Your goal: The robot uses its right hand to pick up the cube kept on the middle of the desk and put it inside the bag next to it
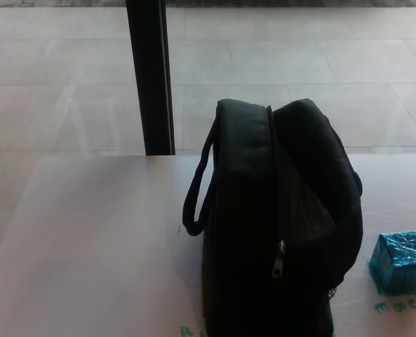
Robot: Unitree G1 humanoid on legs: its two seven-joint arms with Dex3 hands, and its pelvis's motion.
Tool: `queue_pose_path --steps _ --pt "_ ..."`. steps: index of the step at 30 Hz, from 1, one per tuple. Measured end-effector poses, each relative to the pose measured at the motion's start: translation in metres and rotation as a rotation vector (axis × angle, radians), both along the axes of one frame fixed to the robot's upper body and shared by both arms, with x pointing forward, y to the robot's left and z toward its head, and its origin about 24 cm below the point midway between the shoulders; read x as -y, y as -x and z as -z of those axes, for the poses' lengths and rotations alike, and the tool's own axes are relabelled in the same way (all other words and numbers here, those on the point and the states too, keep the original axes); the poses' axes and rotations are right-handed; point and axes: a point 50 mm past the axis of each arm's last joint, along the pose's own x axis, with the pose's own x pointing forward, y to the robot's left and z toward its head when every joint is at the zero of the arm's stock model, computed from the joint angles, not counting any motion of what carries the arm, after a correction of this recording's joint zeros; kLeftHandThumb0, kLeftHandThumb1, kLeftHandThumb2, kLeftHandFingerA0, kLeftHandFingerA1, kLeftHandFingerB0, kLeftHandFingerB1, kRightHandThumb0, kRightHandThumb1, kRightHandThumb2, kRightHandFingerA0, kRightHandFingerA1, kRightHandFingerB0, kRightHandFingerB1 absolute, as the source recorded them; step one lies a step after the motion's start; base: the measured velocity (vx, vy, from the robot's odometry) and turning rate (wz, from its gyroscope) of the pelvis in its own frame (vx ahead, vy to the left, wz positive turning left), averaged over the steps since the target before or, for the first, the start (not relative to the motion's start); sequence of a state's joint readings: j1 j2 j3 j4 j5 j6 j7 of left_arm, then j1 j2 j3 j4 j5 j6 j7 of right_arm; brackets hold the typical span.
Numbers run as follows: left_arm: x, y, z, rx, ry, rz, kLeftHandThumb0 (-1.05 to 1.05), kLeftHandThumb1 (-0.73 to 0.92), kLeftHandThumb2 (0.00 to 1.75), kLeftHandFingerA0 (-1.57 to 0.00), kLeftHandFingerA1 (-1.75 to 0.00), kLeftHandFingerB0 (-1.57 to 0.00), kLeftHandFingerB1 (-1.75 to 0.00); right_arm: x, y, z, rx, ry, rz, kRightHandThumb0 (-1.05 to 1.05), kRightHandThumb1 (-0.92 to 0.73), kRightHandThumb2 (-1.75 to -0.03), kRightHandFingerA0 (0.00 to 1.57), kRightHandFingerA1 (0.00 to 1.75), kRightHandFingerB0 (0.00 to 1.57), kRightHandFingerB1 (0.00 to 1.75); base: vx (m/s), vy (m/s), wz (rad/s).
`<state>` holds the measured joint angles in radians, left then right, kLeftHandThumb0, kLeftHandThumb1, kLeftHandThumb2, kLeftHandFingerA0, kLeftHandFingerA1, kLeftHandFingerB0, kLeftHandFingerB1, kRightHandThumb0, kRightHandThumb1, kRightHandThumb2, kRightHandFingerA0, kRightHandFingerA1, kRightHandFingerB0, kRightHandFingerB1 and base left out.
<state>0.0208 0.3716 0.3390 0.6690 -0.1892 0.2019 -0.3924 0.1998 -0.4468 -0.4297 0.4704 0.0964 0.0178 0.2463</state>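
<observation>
The black bag (278, 225) blocked the frame's centre; bare desk (88, 246) lay open at left, and a narrow gap separated bag from cube (401, 262).

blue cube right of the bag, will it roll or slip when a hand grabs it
The blue cube probably won't roll: it sits flat on the desk on one face. Its surface looks glossy and crinkled, like a wrap, so it may be a little slippery. It stands clear of the black bag, leaving room for fingers.
</observation>
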Motion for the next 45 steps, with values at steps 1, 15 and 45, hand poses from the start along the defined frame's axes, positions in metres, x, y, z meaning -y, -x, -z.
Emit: queue_pose_path --steps 1,15,45 --pt "-0.001 0.0 -0.002 0.009 0.015 -0.001 -0.41 0.37 0.99 -0.03 -0.53 0.0 -0.5 0.001 0.0 -0.003 0.016 -0.005 0.001 -0.84 -0.78 -0.64 0.15 0.5 0.11 0.35 0.0 0.0 0.0" --pt "-0.002 -0.003 -0.014 0.082 0.226 0.026 -0.41 0.37 0.99 -0.03 -0.52 0.0 -0.5 0.011 -0.04 -0.118 0.48 0.047 -0.049 -0.91 -0.59 -1.02 0.02 0.64 0.11 0.6 0.0 0.0 0.0" --pt "0.001 0.008 -0.011 0.055 0.286 0.024 -0.41 0.38 1.0 -0.03 -0.53 0.0 -0.51 -0.093 -0.197 -0.151 0.31 0.187 -0.482 -1.05 -0.66 -1.08 0.0 0.07 0.0 0.01 0.0 0.0 0.0"
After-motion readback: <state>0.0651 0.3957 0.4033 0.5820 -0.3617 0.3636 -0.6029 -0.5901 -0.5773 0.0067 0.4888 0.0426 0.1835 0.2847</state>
